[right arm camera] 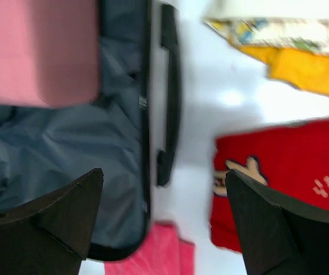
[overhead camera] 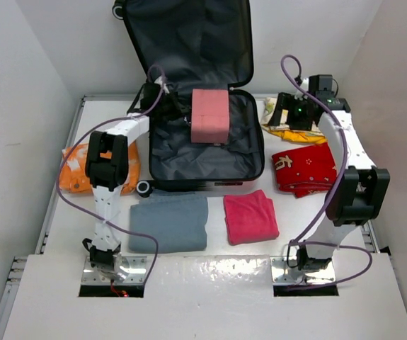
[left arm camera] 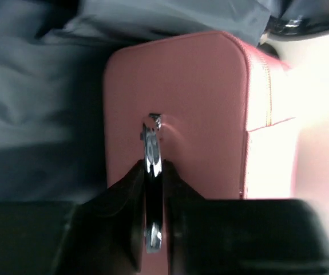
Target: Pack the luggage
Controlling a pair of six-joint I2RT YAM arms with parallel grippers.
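The luggage [overhead camera: 189, 161] lies open at the back middle, its lid leaning on the back wall and its dark grey lining showing. A pink box-shaped case [overhead camera: 209, 115] stands at the back of the lower half. My left gripper [overhead camera: 177, 108] is at the case's left side. In the left wrist view it [left arm camera: 153, 166] is shut on a metal ring [left arm camera: 152, 143] fixed to the pink case [left arm camera: 175, 80]. My right gripper [overhead camera: 286, 117] is open and empty above the table just right of the luggage. Its view [right arm camera: 164, 172] shows the luggage's side handle [right arm camera: 170, 86] and the pink case [right arm camera: 38, 51].
A red printed cloth [overhead camera: 304, 168] and a yellow patterned item [overhead camera: 288, 132] lie right of the luggage. A folded pink-red towel [overhead camera: 250, 217] and a folded grey-blue garment [overhead camera: 169, 223] lie in front of it. An orange item [overhead camera: 76, 170] lies at the left.
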